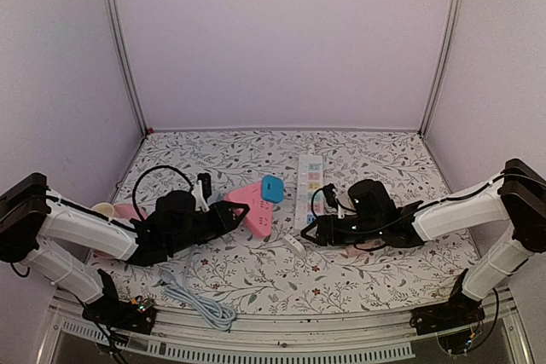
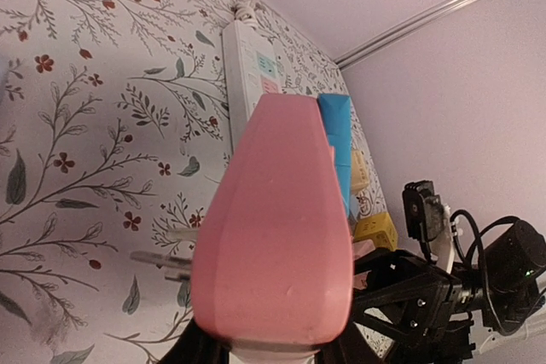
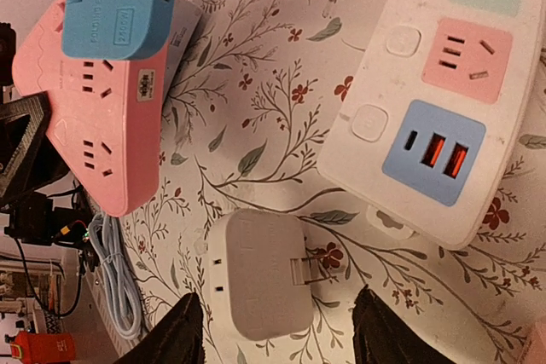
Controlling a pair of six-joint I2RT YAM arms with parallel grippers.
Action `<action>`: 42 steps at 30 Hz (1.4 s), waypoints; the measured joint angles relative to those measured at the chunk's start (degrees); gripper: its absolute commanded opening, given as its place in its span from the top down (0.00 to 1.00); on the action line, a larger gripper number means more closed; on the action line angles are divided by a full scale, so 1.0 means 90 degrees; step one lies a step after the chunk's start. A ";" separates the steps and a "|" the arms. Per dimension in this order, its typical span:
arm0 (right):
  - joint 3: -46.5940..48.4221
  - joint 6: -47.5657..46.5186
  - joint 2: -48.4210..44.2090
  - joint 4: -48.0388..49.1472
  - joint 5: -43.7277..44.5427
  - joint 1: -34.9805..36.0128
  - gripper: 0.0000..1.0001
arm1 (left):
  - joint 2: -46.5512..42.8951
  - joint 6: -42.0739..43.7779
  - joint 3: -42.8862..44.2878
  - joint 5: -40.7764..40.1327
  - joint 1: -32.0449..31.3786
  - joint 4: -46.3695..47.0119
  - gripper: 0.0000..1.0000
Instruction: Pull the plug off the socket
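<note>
A pink triangular socket (image 1: 252,208) is held up above the table's middle with a blue plug (image 1: 272,187) seated in its far end. My left gripper (image 1: 229,216) is shut on the socket's near end; the socket (image 2: 277,236) fills the left wrist view, with the blue plug (image 2: 336,138) behind it. My right gripper (image 1: 310,232) is open and low over a white adapter (image 3: 260,274) that lies on the table between its fingers (image 3: 183,330), prongs folded out. The right wrist view also shows the pink socket (image 3: 98,117) and the blue plug (image 3: 124,2).
A white power strip (image 1: 309,181) with coloured outlets lies behind the right gripper, and also shows in the right wrist view (image 3: 444,100). A coiled pale cable (image 1: 200,303) lies at the front edge. A small cup (image 1: 104,209) stands at far left.
</note>
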 measured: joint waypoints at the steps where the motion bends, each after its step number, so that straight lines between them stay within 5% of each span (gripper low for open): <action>1: 0.0000 -0.0015 -0.0095 -0.0027 0.0046 0.0000 0.35 | 0.0015 0.0000 0.0000 0.0022 -0.0002 0.0024 1.00; 19: 0.0199 -0.0153 -0.1064 -0.0126 0.0245 -0.0044 0.05 | 0.0427 0.0005 0.0180 0.0770 -0.0049 0.0772 1.00; 42: 0.0015 0.0719 -0.1037 0.2361 -0.1049 -0.0478 0.17 | 0.0644 0.0097 0.0408 0.1698 -0.0250 0.1851 1.00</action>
